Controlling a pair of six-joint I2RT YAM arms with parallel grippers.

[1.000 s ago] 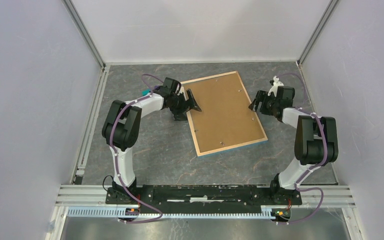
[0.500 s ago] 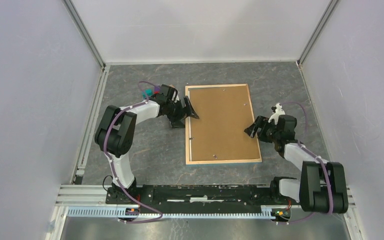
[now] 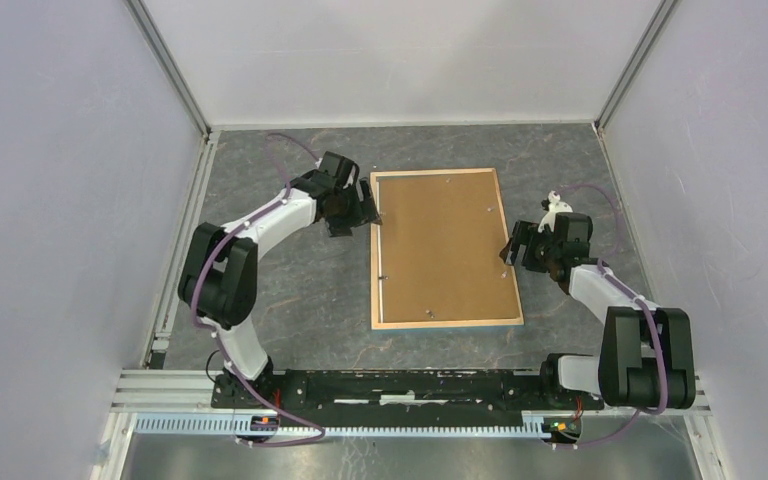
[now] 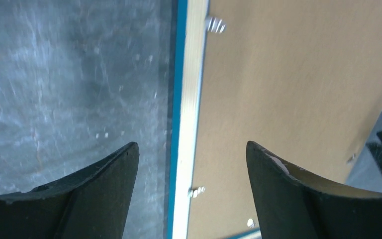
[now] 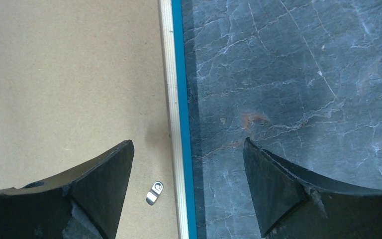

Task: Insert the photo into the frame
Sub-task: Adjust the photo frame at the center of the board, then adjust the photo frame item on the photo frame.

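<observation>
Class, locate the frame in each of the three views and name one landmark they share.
Top external: the frame lies mid-table, back up.
Left wrist: the frame's pale edge runs vertically, mid-picture.
Right wrist: the frame's edge runs vertically, left of centre.
Shared landmark: the brown backing board inside it.

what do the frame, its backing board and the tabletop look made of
The frame: probably pale wood, light streaked edge, blue painted face. The backing board: likely matte brown fibreboard, flat, speckled. The tabletop: grey marble-look with white veins, maybe laminate.
</observation>
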